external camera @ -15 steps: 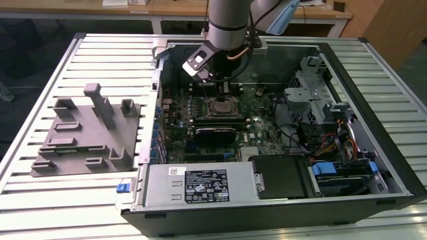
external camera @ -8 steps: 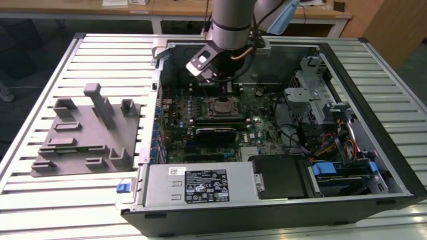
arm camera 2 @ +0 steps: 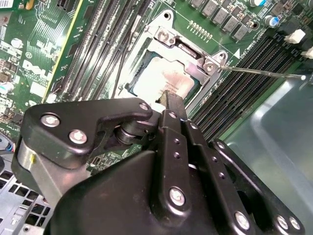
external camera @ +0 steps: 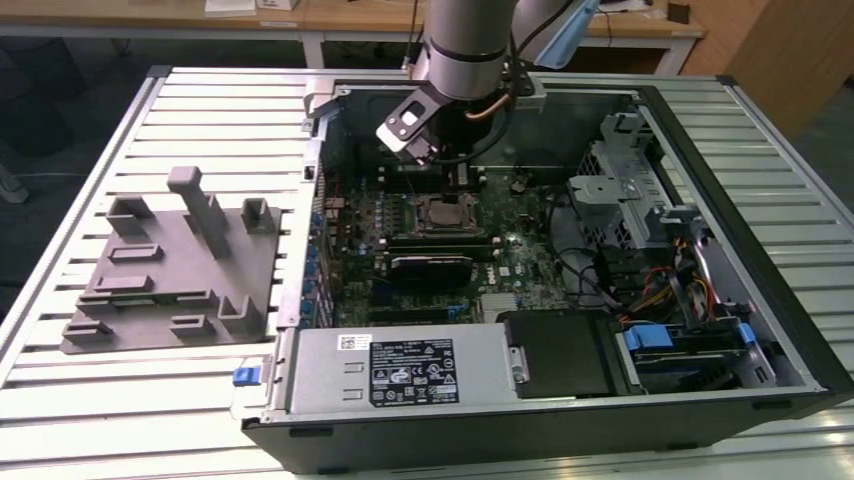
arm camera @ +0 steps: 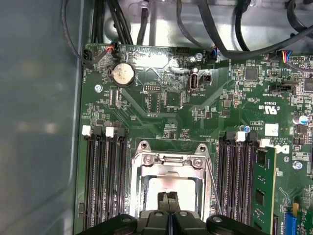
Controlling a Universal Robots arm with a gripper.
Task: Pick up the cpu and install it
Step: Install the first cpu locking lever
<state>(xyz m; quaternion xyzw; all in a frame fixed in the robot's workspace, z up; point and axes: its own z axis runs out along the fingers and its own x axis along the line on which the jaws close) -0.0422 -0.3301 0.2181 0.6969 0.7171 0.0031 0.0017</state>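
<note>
1. While the arm reaches down into the open computer case [external camera: 747, 250] in the exterior view, its end effector [external camera: 447, 150] hangs over the green motherboard [external camera: 534, 215], just above the square CPU socket [external camera: 443, 212] near the board's middle. A grey plastic fixture block [external camera: 174, 265] lies on the slatted desk [external camera: 80, 160], well apart toward the exterior view's left, and nothing silver sits on it. From this view I cannot tell how the fingers stand.

2. Seen in the second wrist view, the black fingers [arm camera 2: 172, 105] are pressed together with no gap between them and nothing clamped. Their tips sit at the edge of the cpu [arm camera 2: 159, 81], whose pale shiny top lies flat inside the socket frame [arm camera 2: 188, 54]. A thin metal retention lever [arm camera 2: 264, 73] stands out to one side of the frame.

3. Looking at the first wrist view, the closed fingertips [arm camera: 168, 200] rest at or just over the cpu [arm camera: 166, 186], which sits in the socket between the banks of memory slots [arm camera: 105, 181]. A round coin battery [arm camera: 122, 74] lies farther up the board.

4. By my judgement the pick-up and placing are done and seating is in hand; whether the tips actually touch the chip is not clear. Finishing calls for a gentle, square press and then the frame secured with the lever.
</note>
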